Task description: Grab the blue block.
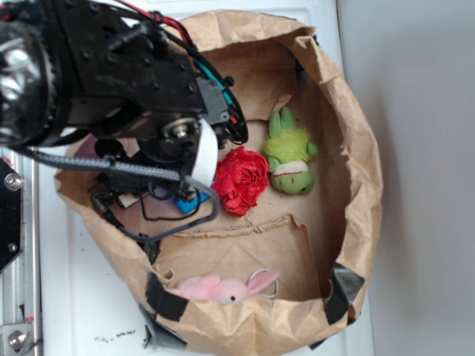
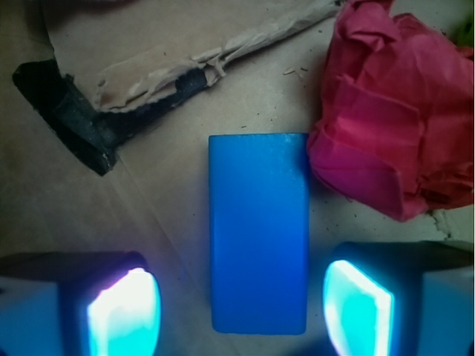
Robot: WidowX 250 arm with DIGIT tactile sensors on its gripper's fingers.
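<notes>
The black gripper (image 2: 241,297) hangs spread wide, one glowing pad (image 2: 122,311) on each side of the bright sky-blue rectangular block (image 2: 258,233) — nothing clamped yet. The block lies flat on the brown paper bag's floor (image 2: 148,215), long axis running straight between the pads, top corner almost touching the red fabric flower (image 2: 393,119). No writing readable anywhere.

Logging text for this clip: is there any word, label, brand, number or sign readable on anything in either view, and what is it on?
None can be read in either view.
The blue block has plain faces, no print.
The red fabric flower, green plush toy and pink plush toy show no tags.
The paper bag and its black tape carry no lettering.
</notes>
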